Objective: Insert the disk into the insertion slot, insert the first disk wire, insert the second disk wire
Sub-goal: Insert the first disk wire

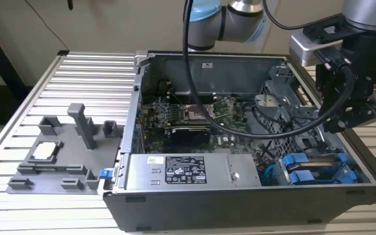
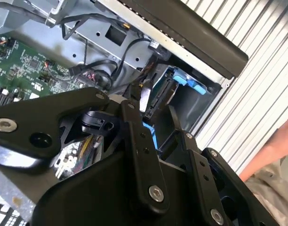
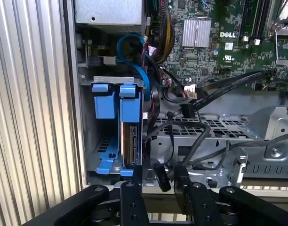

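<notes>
Hovering at the open side of the dark grey computer case (image 1: pixel 240 210), the black gripper (image 3: pixel 159 173) hung just beside the rear end of the drive cage. Its fingers (image 3: pixel 136 175) were spread apart and closed on nothing that could be seen.

The flat silver-grey disk (image 3: pixel 129 141) in its bright blue plastic frame stood edge-on inside the insertion slot (image 3: pixel 113 80), a grey sheet-metal bay. Its blue handle end sat level with that of the neighbouring blue carrier (image 3: pixel 101 101). It therefore looked fully seated, and the first step seemed done.

A small black plug (image 3: pixel 161 176) on a black wire lay in the gap between the fingers in the first wrist view, near the disk's rear end. Whether either finger touched it could not be told. No wire appeared to be joined to the disk yet, so the first-wire step looked to be the one in hand.

That step would call for a firm pinch across the plug's flat sides, with the plug squared to the socket on the disk's end. It would then need a straight push along the disk, clear of the loose black cables (image 3: pixel 171 136) draped over the perforated grey metal bracket (image 3: pixel 205 127). A tilted plug would likely jam or slip.

A person's hand (image 2: pixel 276 141) rested over the ribbed aluminium counter (image 1: pixel 83 78) just outside the case.
</notes>
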`<state>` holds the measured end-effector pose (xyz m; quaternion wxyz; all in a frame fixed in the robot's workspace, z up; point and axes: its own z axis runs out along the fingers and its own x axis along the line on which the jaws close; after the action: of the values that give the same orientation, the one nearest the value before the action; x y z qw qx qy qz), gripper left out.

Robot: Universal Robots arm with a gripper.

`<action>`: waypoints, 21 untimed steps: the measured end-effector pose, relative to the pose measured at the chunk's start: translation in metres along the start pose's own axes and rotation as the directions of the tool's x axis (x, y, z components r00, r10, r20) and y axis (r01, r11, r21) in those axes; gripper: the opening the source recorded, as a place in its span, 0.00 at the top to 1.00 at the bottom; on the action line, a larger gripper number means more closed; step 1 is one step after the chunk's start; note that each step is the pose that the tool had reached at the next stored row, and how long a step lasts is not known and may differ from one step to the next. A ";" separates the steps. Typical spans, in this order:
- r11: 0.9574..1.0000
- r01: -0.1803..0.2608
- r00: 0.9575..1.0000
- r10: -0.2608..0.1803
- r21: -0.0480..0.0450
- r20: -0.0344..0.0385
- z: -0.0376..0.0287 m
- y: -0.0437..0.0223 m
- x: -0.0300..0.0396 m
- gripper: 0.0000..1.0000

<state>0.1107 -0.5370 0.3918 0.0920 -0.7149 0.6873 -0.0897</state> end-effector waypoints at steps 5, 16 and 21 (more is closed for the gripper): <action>0.999 0.041 0.999 -0.041 0.004 -0.033 0.0011 0.0012 -0.0023 0.60; 0.995 0.097 0.994 -0.095 0.028 -0.050 0.0050 0.0078 -0.0052 0.60; 0.992 0.120 0.991 -0.118 0.029 -0.070 0.0051 0.0083 -0.0065 0.68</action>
<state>0.1037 -0.5308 0.3847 0.0749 -0.7494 0.6447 -0.1309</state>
